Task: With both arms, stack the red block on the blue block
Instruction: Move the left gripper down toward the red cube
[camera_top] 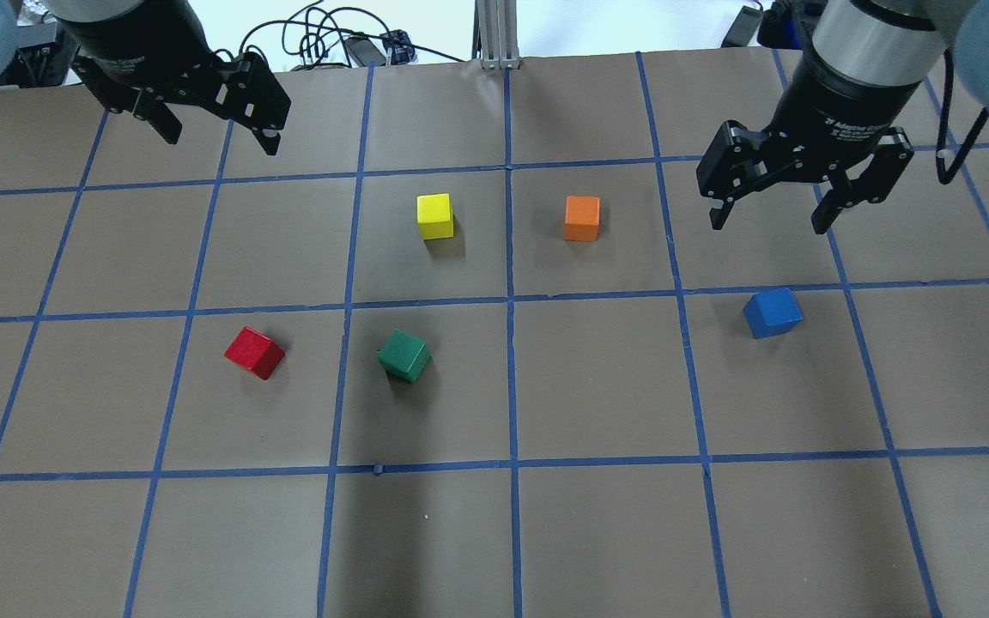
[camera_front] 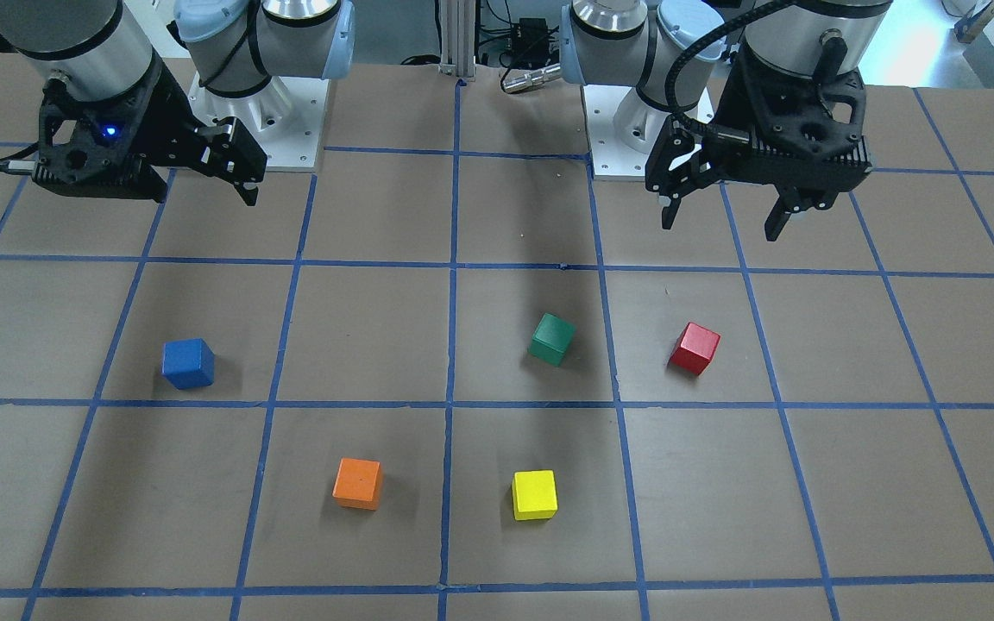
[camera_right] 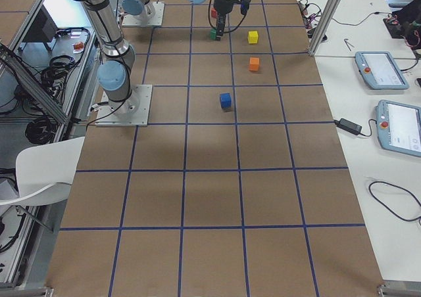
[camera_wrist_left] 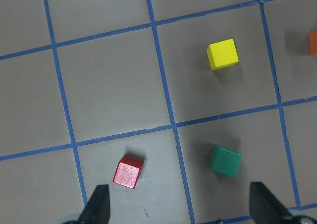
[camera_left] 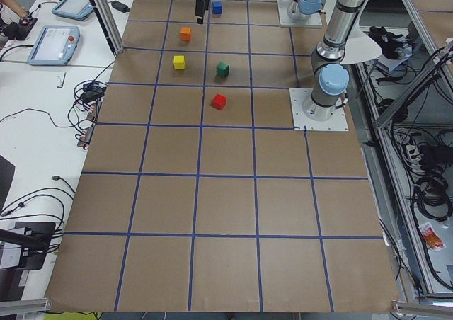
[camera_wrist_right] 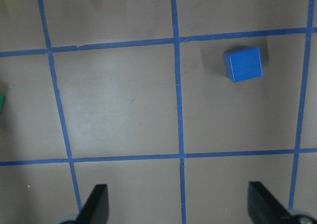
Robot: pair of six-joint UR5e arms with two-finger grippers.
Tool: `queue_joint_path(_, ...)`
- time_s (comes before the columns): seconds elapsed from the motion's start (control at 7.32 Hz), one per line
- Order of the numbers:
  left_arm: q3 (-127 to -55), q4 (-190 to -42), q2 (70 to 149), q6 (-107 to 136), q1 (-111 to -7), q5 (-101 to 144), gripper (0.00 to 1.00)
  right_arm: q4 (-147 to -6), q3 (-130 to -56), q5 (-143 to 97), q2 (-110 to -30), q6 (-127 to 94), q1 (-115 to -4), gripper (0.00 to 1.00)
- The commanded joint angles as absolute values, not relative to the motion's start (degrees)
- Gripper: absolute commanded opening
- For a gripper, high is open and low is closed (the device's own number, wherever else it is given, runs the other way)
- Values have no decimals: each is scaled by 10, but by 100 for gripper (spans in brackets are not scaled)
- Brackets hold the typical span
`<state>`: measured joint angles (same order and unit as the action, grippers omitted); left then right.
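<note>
The red block [camera_top: 254,352] lies on the table on my left side, on the right in the front view [camera_front: 694,348] and on the left in the left wrist view [camera_wrist_left: 129,172]. The blue block [camera_top: 772,312] lies on my right side, on the left in the front view [camera_front: 188,363] and on the right in the right wrist view [camera_wrist_right: 242,64]. My left gripper [camera_top: 211,129] is open and empty, high above the table and beyond the red block. My right gripper [camera_top: 769,215] is open and empty, raised just beyond the blue block. Both blocks lie apart from each other.
A green cube [camera_top: 404,355] lies right of the red block. A yellow cube [camera_top: 435,216] and an orange cube [camera_top: 581,218] lie farther out near the middle. The brown table [camera_top: 597,386] carries a blue tape grid.
</note>
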<state>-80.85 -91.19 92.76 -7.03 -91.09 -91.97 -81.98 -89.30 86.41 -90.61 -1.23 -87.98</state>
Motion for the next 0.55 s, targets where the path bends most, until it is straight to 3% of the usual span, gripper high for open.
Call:
queue_joint_path(0.0,-809,-924,928,-45,-911,-920,100,-819,-893,864,-906,-12,-881,100)
queue_joint_path(0.41,-821,-935,937,-75,-905,-920,100,-820,-893,864,-906,-12,-880,100)
